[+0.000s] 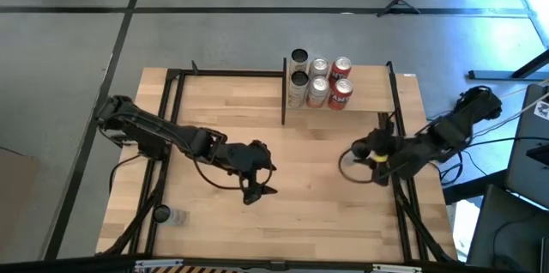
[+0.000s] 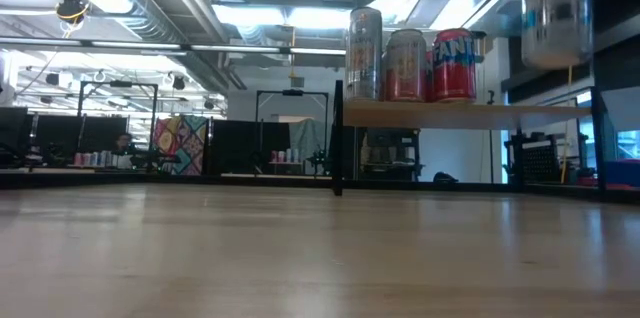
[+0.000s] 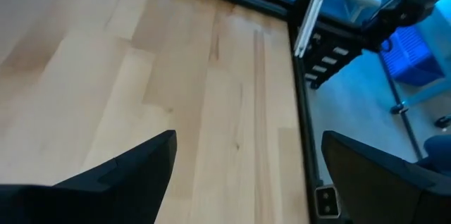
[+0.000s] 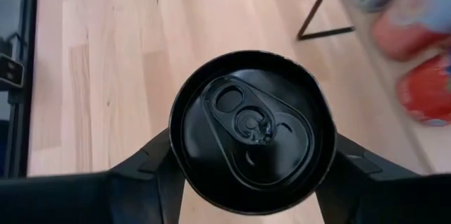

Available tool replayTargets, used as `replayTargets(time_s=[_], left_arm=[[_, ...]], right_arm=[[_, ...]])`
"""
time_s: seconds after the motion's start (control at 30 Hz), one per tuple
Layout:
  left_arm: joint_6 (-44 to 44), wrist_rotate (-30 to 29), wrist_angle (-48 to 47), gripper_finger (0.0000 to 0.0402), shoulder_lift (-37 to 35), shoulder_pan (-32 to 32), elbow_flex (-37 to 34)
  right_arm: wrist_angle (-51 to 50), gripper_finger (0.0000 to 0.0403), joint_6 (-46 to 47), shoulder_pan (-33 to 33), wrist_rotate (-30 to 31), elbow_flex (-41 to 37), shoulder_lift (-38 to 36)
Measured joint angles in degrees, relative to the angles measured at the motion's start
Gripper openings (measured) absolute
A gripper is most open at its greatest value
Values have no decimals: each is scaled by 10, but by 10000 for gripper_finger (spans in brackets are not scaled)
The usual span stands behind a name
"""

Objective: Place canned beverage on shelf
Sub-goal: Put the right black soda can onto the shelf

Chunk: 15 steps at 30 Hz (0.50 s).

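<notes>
My right gripper (image 1: 367,149) is shut on a can with a black top (image 4: 246,129) over the right part of the table, nearer than the shelf. In the low view a pale can with blue lettering (image 2: 555,8) hangs high at the right, clear of the tabletop. The shelf (image 2: 460,114) is a light-wood board on black posts at the table's far edge (image 1: 364,93). Several silver and red cans (image 1: 319,80) stand on it. My left gripper (image 1: 257,185) is open and empty over the table's middle, and it also shows in the left wrist view (image 3: 246,160). My right gripper pinches the can's side wall just below its top rim (image 4: 176,155) between its two fingers (image 4: 144,164), one on each side. The fingers come from the right and slant down. The can sits upright, top up, lifted clear of the table.
Black frame rails (image 1: 163,136) run along the table's left, right and far sides. A pale can with a black top stands near the front left corner. Bare tabletop (image 1: 317,196) lies between the two grippers and in front of the shelf.
</notes>
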Motion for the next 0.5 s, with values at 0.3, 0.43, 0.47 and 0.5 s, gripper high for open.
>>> replayTargets(time_s=[0.3, 0.43, 0.47, 0.5], left_arm=[[20, -18, -83, 350, -54, 12, 0], [45, -20, -110, 350, -79, 30, 0], [55, -19, -111, 350, -87, 38, 0], [65, -17, -114, 350, -94, 44, 0]], right_arm=[[-98, 216, 49, 0, 57, 56, -63], [-147, 216, 69, -3, 86, 98, -70], [-158, 216, 69, -8, 94, 112, -70], [-167, 216, 69, -18, 99, 126, -69]])
